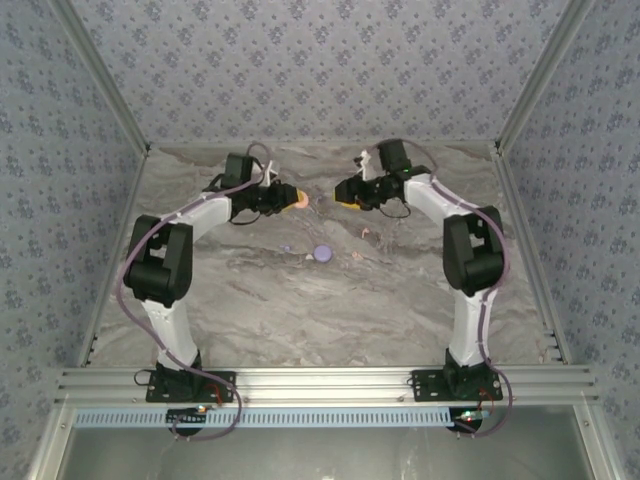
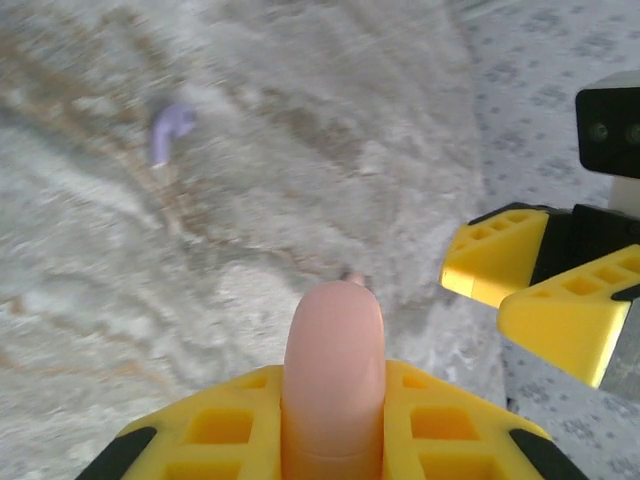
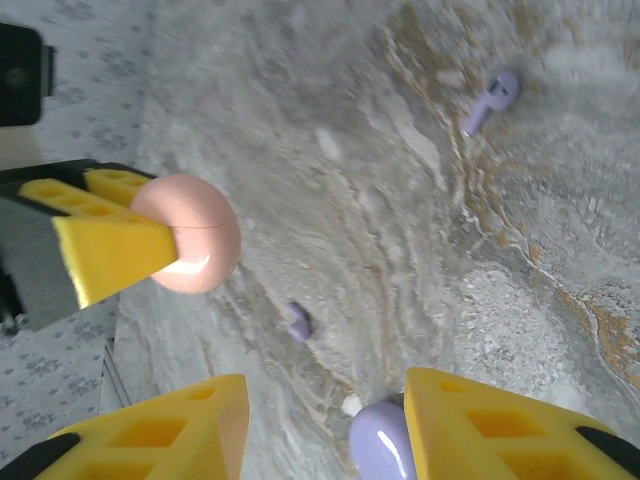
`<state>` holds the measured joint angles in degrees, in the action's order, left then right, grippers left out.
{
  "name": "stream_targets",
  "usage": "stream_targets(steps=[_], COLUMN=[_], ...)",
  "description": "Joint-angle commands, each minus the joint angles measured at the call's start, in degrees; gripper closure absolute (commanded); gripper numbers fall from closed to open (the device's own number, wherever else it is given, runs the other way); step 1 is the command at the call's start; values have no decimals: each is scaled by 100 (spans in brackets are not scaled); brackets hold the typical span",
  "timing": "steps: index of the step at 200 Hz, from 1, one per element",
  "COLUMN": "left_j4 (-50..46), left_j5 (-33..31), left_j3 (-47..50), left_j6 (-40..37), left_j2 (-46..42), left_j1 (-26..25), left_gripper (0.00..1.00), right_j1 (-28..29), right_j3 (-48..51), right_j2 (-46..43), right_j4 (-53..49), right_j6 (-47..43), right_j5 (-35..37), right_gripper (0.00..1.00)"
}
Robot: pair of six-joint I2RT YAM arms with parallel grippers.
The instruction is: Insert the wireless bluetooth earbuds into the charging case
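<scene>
Two arms are bent inward over the far half of the table (image 1: 250, 310), with their wrists turned toward each other so that the grippers face across a small gap. The left gripper (image 1: 288, 199) is closed on the salmon-pink case (image 1: 298, 201). The case is clamped edge-on between the yellow fingers (image 2: 220, 425), juts out past their tips and is held up off the surface. The right gripper (image 1: 346, 192) is set just opposite. Its jaws are parted and nothing is held between them.

The wireless bluetooth earbuds (image 1: 288, 248) are scattered loose on the table, nearer the two grippers than the arm bases. One lilac earbud (image 3: 492, 98) with a short stem is seen lying on its side, well apart from a smaller lilac piece (image 3: 297, 320). Two pale pink bits (image 1: 355, 256) are seen from above, to the right of the lilac case (image 1: 322, 254). That case lies flat near the middle of the table, and a tiny white bit (image 3: 350, 405) is seen just beside it.

The table is finished in grey marble veined with brown. It is enclosed on three sides by walls (image 1: 300, 60) papered in a blue-grey floral print, and aluminium rails (image 1: 320, 380) run along the near edge, where the arm bases are bolted.
</scene>
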<state>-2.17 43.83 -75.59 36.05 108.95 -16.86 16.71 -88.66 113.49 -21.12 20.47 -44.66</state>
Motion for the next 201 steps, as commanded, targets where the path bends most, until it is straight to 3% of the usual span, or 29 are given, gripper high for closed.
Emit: stream_targets(steps=[1,100,201], left_j4=[468,486,349], left_j5=[662,1628,1774], left_j3=[11,-189,-272], left_j6=[-274,-1117,-1307], left_j2=[-451,-1367,-1470], left_j1=[-1,-348,-510], left_gripper=[88,88,92], right_j1=[-98,-24,155], right_j3=[195,-125,-440], right_j2=[-564,-1357,-1241], right_j4=[204,-200,-360], right_j6=[-504,-1061,-1238], right_j5=[-477,-1831,-2104], right_gripper=[53,52,52])
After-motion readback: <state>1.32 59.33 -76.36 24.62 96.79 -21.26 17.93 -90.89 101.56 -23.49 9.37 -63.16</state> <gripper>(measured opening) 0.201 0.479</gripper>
